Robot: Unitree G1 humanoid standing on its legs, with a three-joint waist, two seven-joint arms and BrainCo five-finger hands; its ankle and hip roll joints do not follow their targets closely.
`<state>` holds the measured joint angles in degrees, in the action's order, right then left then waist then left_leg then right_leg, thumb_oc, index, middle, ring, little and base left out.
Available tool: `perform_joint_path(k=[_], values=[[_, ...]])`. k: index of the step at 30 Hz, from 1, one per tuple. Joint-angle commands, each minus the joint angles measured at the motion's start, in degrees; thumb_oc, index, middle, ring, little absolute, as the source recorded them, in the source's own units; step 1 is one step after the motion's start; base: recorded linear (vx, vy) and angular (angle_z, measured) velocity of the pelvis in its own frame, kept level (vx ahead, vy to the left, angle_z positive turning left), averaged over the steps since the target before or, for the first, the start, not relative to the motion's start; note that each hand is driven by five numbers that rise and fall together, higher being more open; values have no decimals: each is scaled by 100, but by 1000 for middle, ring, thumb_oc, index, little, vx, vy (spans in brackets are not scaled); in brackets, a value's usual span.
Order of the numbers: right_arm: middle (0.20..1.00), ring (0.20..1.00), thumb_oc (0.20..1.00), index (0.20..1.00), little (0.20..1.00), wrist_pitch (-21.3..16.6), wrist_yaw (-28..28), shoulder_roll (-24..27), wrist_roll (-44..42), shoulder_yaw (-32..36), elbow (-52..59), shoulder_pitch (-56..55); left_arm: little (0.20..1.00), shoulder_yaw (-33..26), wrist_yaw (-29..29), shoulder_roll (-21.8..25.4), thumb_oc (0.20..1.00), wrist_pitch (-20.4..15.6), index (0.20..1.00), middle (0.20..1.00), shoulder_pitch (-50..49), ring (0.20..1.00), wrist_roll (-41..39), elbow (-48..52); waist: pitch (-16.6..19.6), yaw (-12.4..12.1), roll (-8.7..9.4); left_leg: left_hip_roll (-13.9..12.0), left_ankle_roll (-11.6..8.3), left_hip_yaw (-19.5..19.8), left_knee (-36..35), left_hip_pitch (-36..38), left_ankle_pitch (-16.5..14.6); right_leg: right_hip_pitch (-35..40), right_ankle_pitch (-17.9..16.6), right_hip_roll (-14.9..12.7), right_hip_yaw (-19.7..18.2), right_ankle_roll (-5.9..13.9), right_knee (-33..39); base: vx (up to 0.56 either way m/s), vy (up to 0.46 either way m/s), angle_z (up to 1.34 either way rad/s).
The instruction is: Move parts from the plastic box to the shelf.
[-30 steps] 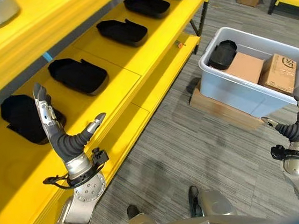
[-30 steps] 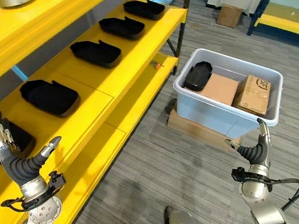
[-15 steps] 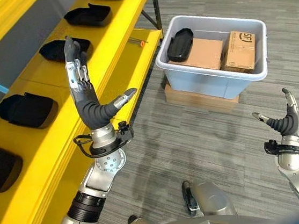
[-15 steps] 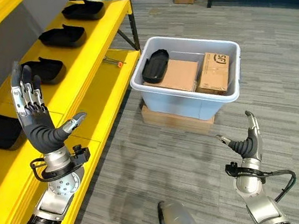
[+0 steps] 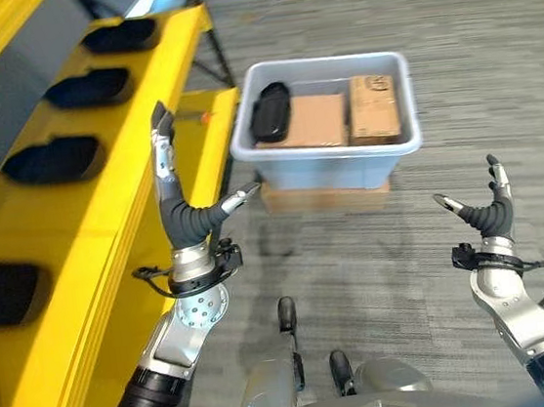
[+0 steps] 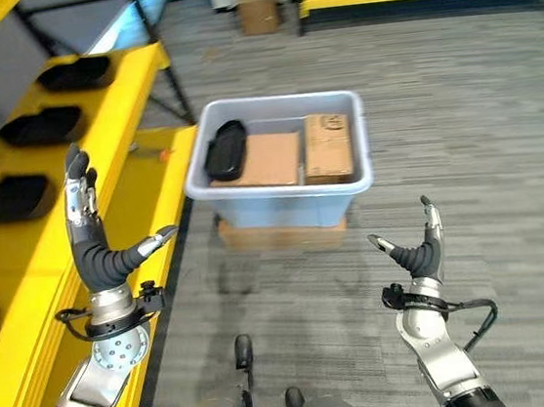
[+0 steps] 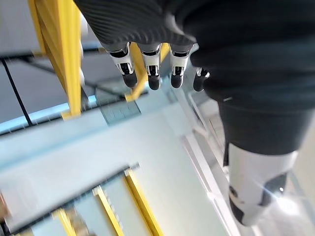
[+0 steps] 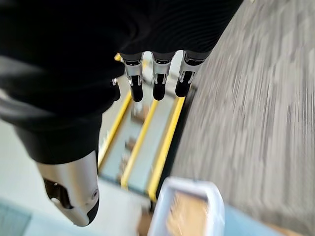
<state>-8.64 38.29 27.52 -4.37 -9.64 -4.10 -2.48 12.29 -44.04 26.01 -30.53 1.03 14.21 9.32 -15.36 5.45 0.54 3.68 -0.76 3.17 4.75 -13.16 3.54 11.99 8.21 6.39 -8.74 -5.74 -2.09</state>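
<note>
Plastic box: pale grey-blue, on flat cardboard slab on grey floor, just beside end of yellow shelf.
Contents: one black part at shelf-side end; two cardboard cartons beside it, filling rest.
Shelf: row of black parts along its surface, spaced apart; nearest ones blurred, probably same kind.
Left hand: raised beside shelf edge, fingers straight, thumb out, empty.
Right hand: raised over floor, well apart from box, fingers spread, empty.

Black parts on yellow shelf; box on floor
</note>
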Motion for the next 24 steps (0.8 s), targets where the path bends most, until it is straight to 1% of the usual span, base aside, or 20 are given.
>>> perform_joint_path(k=[1,3,5,7,8,9,10,11,12,13,15,17,19,24], values=[[1000,1000,1000,1000,1000,-465,-493,-9,-271,54,283,26,1000,-60,133,38,1000,-342,1000,1000,151,1000,-293,75,190,7,-7,-190,-94,-191,-241,236,-35,-444,91,-81,-89,658,-484,145,123,-94],[1000,1000,1000,1000,1000,-372,-571,-48,-370,2,248,84,1000,-6,329,-23,1000,-403,1000,1000,168,1000,-261,-20,244,7,28,-196,-52,-299,-311,370,-69,-379,65,-87,-65,665,-419,137,108,-57],[1000,1000,1000,1000,1000,-433,-611,-36,-385,1,200,98,1000,61,434,-32,1000,-404,1000,1000,201,1000,-196,-52,293,9,58,-221,-39,-372,-393,455,-75,-352,40,-101,-25,680,-376,120,84,-21],[1000,1000,1000,1000,1000,-527,-673,-10,-449,33,205,112,1000,154,499,14,1000,-318,1000,1000,237,1000,-81,-71,353,13,85,-256,-37,-449,-533,564,-54,-335,25,-124,28,704,-346,145,106,9],[1000,1000,1000,1000,1000,-546,-926,-17,-690,58,275,106,1000,205,591,77,1000,-251,1000,1000,256,1000,-75,-105,398,17,103,-262,-30,-502,-602,624,-55,-323,46,-129,71,724,-359,137,104,17],[1000,1000,1000,1000,1000,-519,-1129,-33,-990,58,309,103,1000,251,723,103,1000,-283,1000,1000,270,1000,-3,-139,430,12,116,-258,-20,-528,-643,654,-55,-321,65,-124,87,732,-376,108,79,19],[1000,1000,1000,1000,1000,-493,-1177,-40,-1078,55,313,102,1000,271,768,107,1000,-292,1000,1000,276,1000,43,-152,444,8,122,-254,-16,-537,-658,664,-57,-316,72,-122,92,733,-375,72,48,9],[1000,1000,1000,1000,1000,-422,-1125,-70,-1335,16,287,135,1000,346,840,116,1000,-274,1000,1000,288,1000,142,-187,472,-7,139,-258,-9,-571,-675,686,-52,-329,77,-121,134,732,-403,71,43,8],[1000,1000,1000,1000,1000,-417,-1163,-125,-1716,18,209,176,1000,419,936,120,1000,-244,1000,1000,276,1000,143,-243,504,-19,154,-262,12,-595,-691,724,-71,-341,88,-121,169,740,-429,80,54,2],[1000,1000,1000,1000,1000,-446,-1285,-192,-1892,21,127,200,1000,508,928,112,1000,-182,1000,1000,268,1000,164,-294,533,-22,164,-268,30,-626,-714,767,-82,-367,77,-120,198,749,-477,83,68,-7],[1000,1000,1000,1000,1000,-561,-1415,-330,-1763,-14,8,284,1000,636,836,111,1000,-118,1000,1000,304,1000,196,-446,597,-43,190,-257,84,-669,-772,872,-123,-409,30,-139,272,780,-577,68,80,-23],[1000,1000,1000,1000,1000,-539,-1480,-406,-1570,-96,25,368,1000,653,748,105,1000,-57,1000,1000,274,1000,22,-529,642,-88,213,-225,134,-692,-793,924,-168,-446,-27,-170,356,829,-699,56,88,-9],[1000,1000,1000,1000,1000,-477,-1424,-461,-1325,-149,73,452,1000,630,722,91,1000,-27,1000,1000,226,1000,12,-639,714,-131,247,-166,204,-692,-870,1022,-212,-489,-148,-193,385,902,-808,55,95,-7],[1000,1000,1000,1000,1000,-400,-1219,-493,-1156,-116,101,503,1000,468,622,113,1000,141,1000,1000,124,1000,-60,-680,809,-192,290,-83,313,-648,-961,1152,-318,-633,-345,-228,465,1018,-1049,22,88,3]])
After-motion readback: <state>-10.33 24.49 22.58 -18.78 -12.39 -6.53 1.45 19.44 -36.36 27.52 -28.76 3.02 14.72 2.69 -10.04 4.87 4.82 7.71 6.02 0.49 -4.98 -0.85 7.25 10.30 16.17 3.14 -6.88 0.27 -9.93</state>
